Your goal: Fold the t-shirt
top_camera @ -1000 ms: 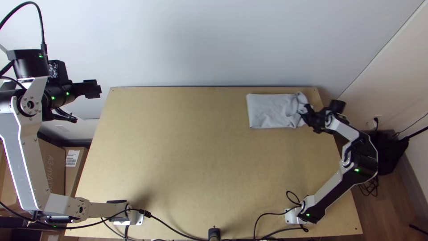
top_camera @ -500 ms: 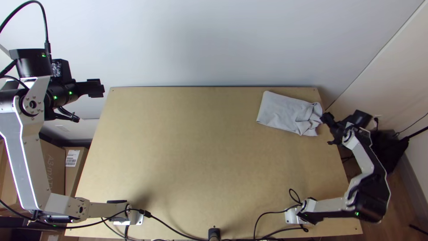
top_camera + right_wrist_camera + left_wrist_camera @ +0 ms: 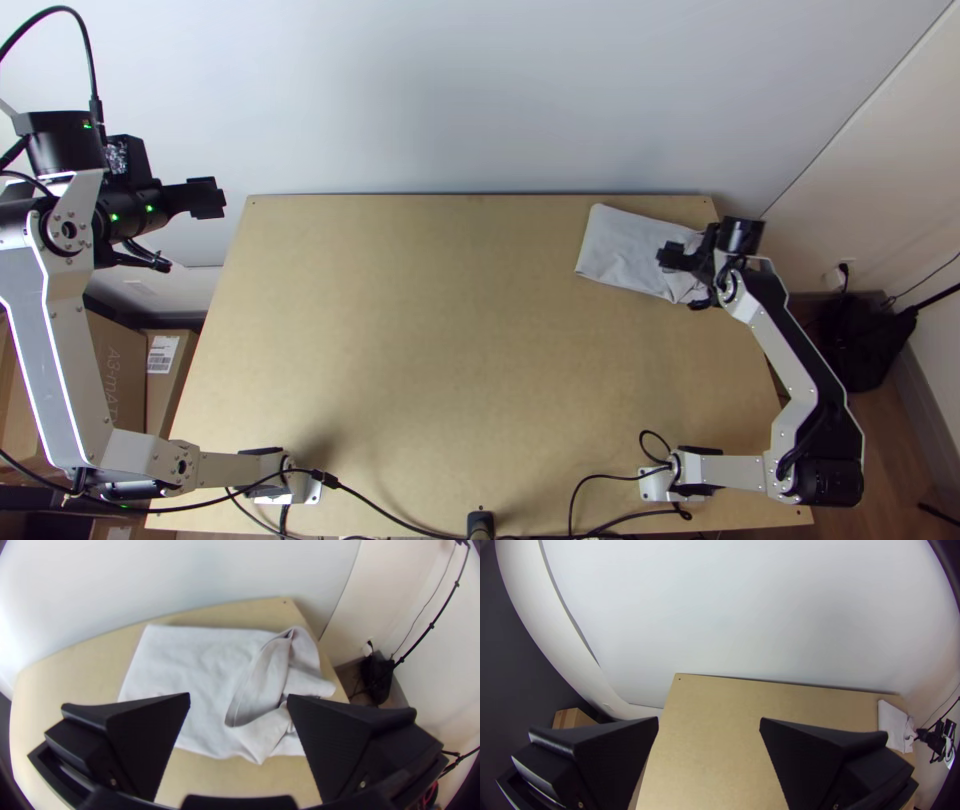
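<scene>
Wooden table [image 3: 400, 380] | t-shirt [image 3: 625, 250] lies folded, one end bunched | right gripper [image 3: 684, 280] over it, spread wide, contact unclear | left gripper [image 3: 222, 198] well apart from cloth, also wide

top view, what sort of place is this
Probably a robot workspace in a room corner: two arms on a wooden table, white walls close behind and beside it, boxes next to it.

The t-shirt [image 3: 618, 248] on the bench [image 3: 430, 350] is plain pale grey; the bench, tan; the wall [image 3: 480, 90] beyond it, white.
</scene>
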